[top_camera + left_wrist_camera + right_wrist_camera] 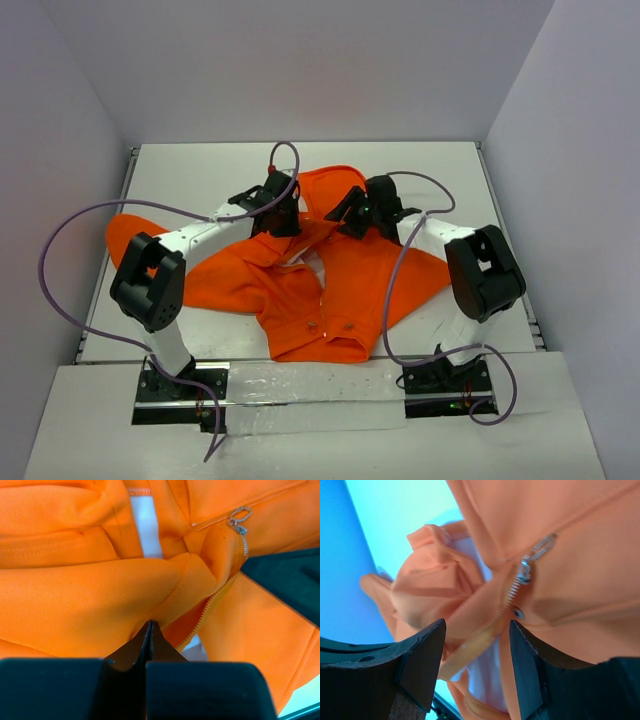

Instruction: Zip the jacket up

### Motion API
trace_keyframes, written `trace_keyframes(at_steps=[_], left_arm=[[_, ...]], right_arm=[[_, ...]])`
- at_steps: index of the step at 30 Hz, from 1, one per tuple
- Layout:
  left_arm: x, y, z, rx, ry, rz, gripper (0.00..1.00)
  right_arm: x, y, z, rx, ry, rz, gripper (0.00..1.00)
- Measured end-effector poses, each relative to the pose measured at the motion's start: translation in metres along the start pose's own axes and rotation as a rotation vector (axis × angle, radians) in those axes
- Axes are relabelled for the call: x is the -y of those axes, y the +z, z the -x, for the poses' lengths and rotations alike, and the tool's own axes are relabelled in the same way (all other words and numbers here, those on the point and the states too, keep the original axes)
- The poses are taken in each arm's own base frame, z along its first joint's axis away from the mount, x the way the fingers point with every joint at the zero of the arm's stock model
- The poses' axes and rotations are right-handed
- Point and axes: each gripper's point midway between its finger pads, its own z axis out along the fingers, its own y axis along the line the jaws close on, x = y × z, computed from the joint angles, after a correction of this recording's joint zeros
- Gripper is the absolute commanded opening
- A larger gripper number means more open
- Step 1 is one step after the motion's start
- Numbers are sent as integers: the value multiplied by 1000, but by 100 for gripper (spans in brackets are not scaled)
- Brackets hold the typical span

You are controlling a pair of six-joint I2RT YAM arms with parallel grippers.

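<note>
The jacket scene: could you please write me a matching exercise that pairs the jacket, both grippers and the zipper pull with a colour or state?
Things:
1. jacket
2. left gripper
3. right gripper
4. zipper pull

Colours or states:
A. silver metal
B. open
C. bright orange
D. shut, pinching cloth

Pairs: 1-C, 2-D, 3-B, 4-A

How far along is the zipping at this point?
Done: the jacket's lower front looks closed. In hand: the left end effector pinches a fabric fold; the right end effector, open, straddles the zipper near the slider. Left: lining shows beside the teeth, so the slider must travel further.
</note>
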Motion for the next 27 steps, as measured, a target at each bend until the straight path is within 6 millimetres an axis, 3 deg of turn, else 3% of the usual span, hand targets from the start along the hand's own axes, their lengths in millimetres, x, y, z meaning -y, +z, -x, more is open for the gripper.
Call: trace_keyframes(at_steps=[4,10,14,15,16,17,24,27], left_arm=[[-3,3,-7,-11,0,2,0],[-8,6,-15,-26,-2,11,0],[-9,4,-17,-26,-5,9,1],[-9,2,-17,-24,-7,5,4],[-8,0,-18,-21,-9,0,11],[-9,-3,-19,-19,-11,-5,12],[-13,-38,-34,2,-26,-65,69],[-13,-47,-45,-2,-20,-104,80]], right_arm=[[-6,5,3,-2,10,19,58],[6,17,-3,-28,53,-10,53],[12,24,-6,-43,75,-16,20],[13,26,-7,-46,78,-18,8],[13,27,-7,-46,83,-19,2],[13,27,-7,-47,87,-21,0],[7,27,0,-34,60,-5,0],[6,27,0,-33,36,1,0]])
